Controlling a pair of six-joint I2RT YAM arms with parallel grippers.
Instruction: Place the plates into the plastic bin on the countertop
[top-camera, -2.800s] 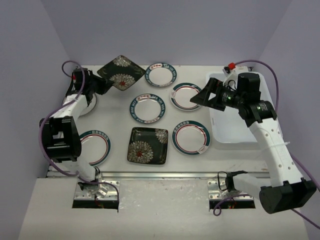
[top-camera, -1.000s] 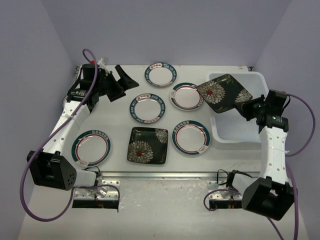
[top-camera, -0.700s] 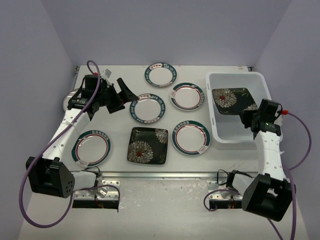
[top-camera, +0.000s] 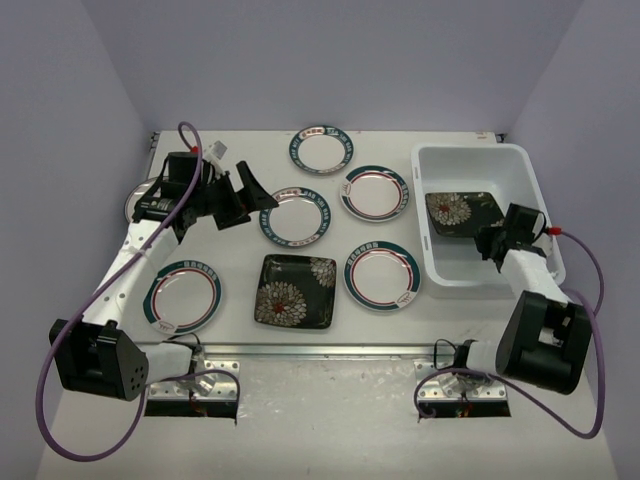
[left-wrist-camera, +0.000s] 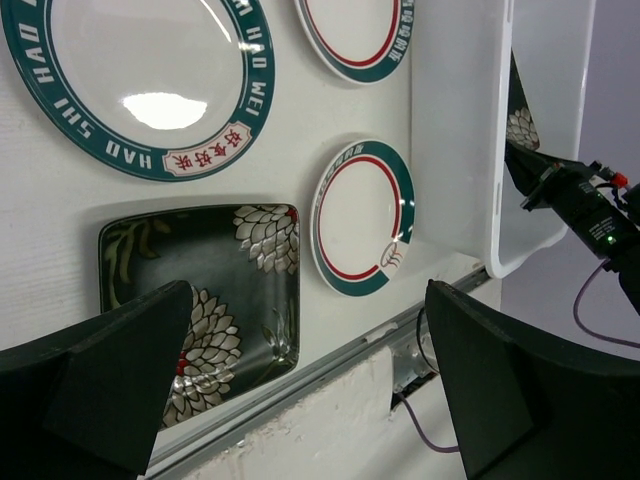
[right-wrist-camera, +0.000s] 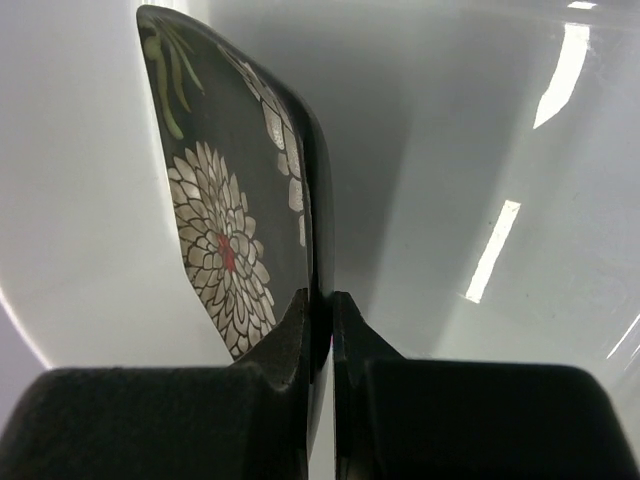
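Right gripper (right-wrist-camera: 322, 302) clamped rim of black plate (right-wrist-camera: 215, 230) inside bin (top-camera: 470, 149) at 3 o'clock; lowering it flat before release seemed wise.

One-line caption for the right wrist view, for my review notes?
Right hand pinches the rim of a black floral square plate inside the white plastic bin.

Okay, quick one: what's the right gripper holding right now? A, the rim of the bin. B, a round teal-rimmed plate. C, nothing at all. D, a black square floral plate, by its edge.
D: in the right wrist view the right gripper is shut on the edge of the black floral plate, which sits tilted inside the plastic bin.
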